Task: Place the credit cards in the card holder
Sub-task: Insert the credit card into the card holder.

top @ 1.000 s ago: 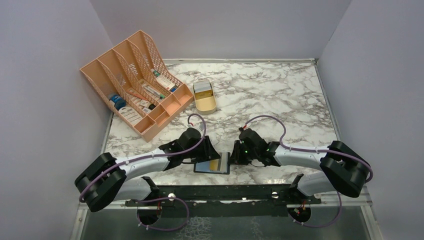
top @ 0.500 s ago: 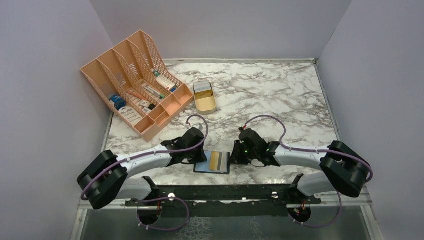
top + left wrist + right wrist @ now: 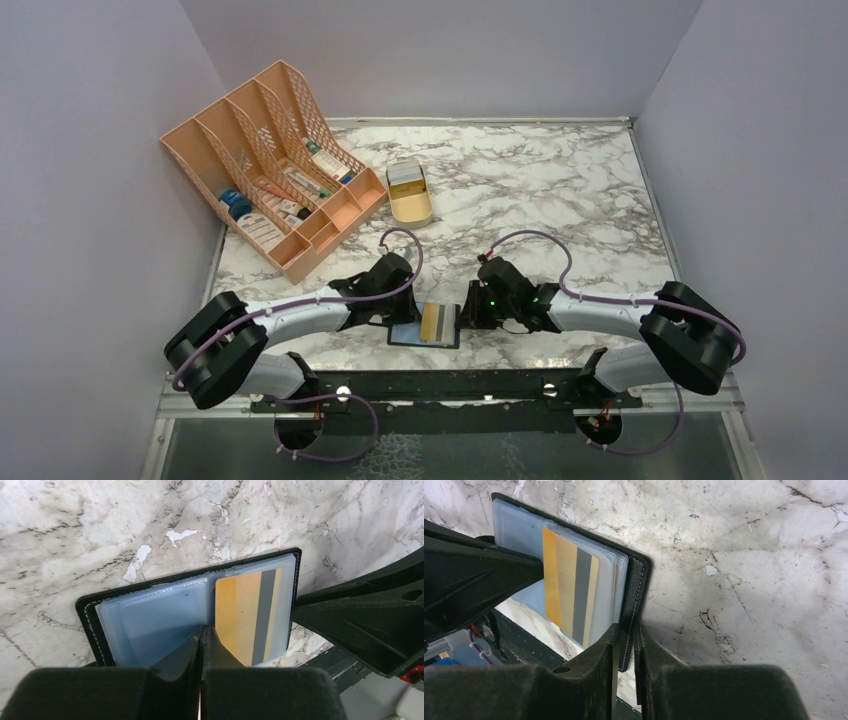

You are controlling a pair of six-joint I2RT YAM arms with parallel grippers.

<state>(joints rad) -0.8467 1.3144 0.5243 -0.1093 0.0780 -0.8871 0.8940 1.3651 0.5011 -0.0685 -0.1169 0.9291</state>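
**As the left arm presses down, the gold card shows**

Since a second ago, the left gripper (image 3: pixel 201 634) has moved down and a little leftward on the card holder (image 3: pixel 424 331), and its fingers are now pressed together, empty. Meanwhile the right gripper (image 3: pixel 625 630) pinches the holder's black edge. One holder lies open at lower centre of the top view, with one gold credit card (image 3: pixel 247 615) slotted inside. One peach organiser (image 3: pixel 275 165) and one tan tin (image 3: pixel 410 195) sit upper left on the marbled table (image 3: pixel 540 190), between lilac walls (image 3: pixel 100 150).

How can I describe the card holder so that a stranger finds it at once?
Start at the middle of the marble table's near edge. There the card holder lies open: black cover, blue-grey sleeves. Only it shows a gold card with a dark stripe, unlike the tan tin farther back.
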